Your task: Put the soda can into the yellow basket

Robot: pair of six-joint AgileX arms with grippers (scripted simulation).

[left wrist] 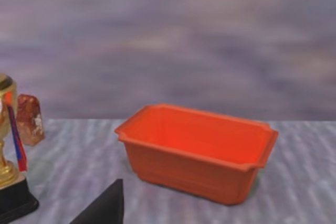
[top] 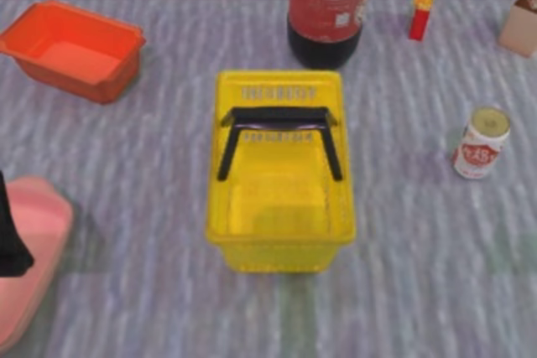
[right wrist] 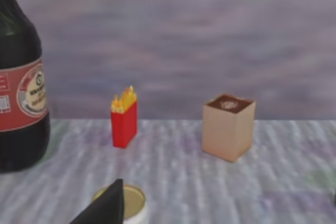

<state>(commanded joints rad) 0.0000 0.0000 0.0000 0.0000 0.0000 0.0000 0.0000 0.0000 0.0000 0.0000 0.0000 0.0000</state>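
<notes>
The soda can (top: 481, 142) stands upright on the table to the right of the yellow basket (top: 281, 81), well apart from it. It is white with red markings and a gold top. The basket sits mid-table with its black handle (top: 279, 116) swung up across the opening, and nothing shows inside. In the right wrist view the can's gold top (right wrist: 132, 201) lies just below and beside a black part of my right gripper (right wrist: 107, 207). My right gripper is out of the top view. My left gripper (top: 12, 241) is parked at the table's left edge.
A large dark soy sauce bottle (top: 329, 6) stands behind the basket. A red fries box (top: 422, 7) and a tan carton (top: 522, 23) are at the back right. An orange-red tray (top: 71, 48) sits at the back left, a pink object (top: 29, 249) lies front left, and a gold trophy (left wrist: 8, 150) shows in the left wrist view.
</notes>
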